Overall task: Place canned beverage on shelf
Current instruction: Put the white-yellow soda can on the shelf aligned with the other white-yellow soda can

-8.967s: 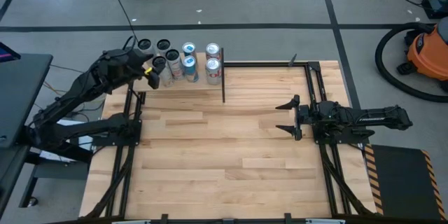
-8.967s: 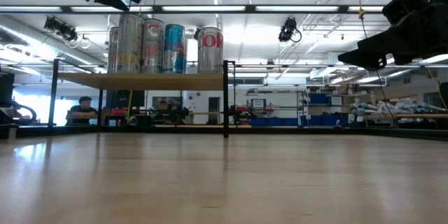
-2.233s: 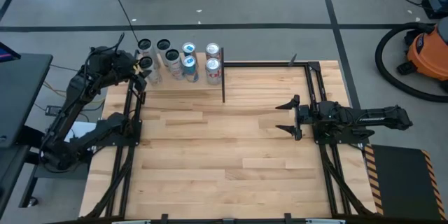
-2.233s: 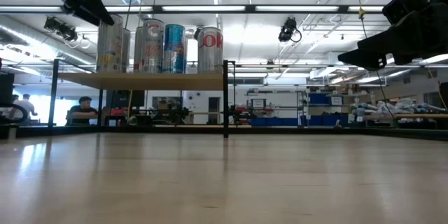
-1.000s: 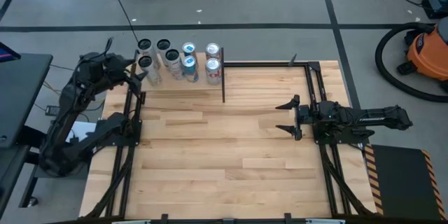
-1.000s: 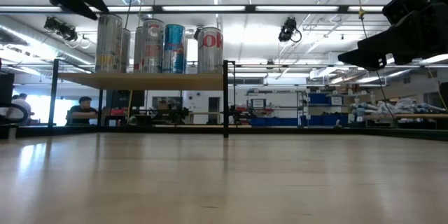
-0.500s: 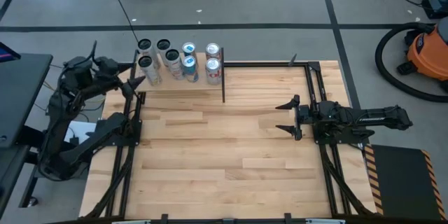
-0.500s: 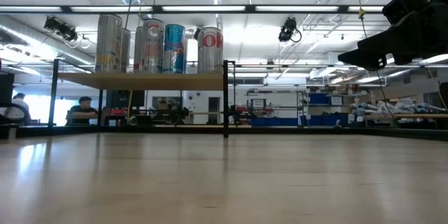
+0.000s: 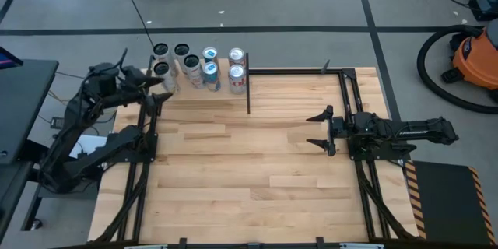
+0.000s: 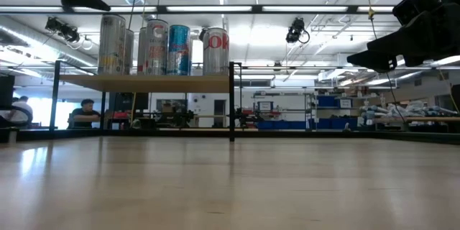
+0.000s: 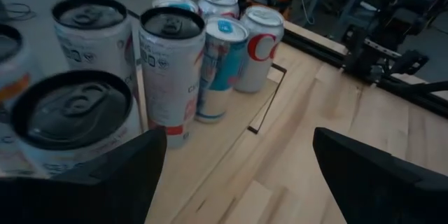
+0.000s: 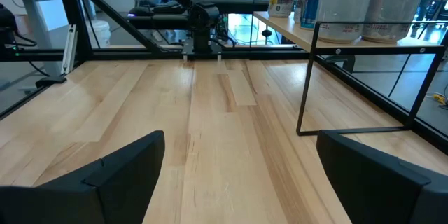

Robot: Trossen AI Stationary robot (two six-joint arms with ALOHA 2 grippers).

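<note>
Fingers of the left gripper [image 9: 159,87] stand spread and empty, just short of the cans [image 9: 191,67] upright on the shelf [image 10: 144,82]. Judged rigid, smooth, dent-prone: grip mid-wall. Right gripper [image 9: 320,129] waits, spread, well apart.

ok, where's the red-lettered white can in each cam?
High view: red-lettered can, rightmost on the shelf, top centre-left.
Low view: rightmost can, left of the black corner post.
Left wrist view: farthest can in the cluster, upper middle.
Right wrist view: top right, only its lower part showing.
Shared landmark: the black corner post at the shelf's right end.
</note>
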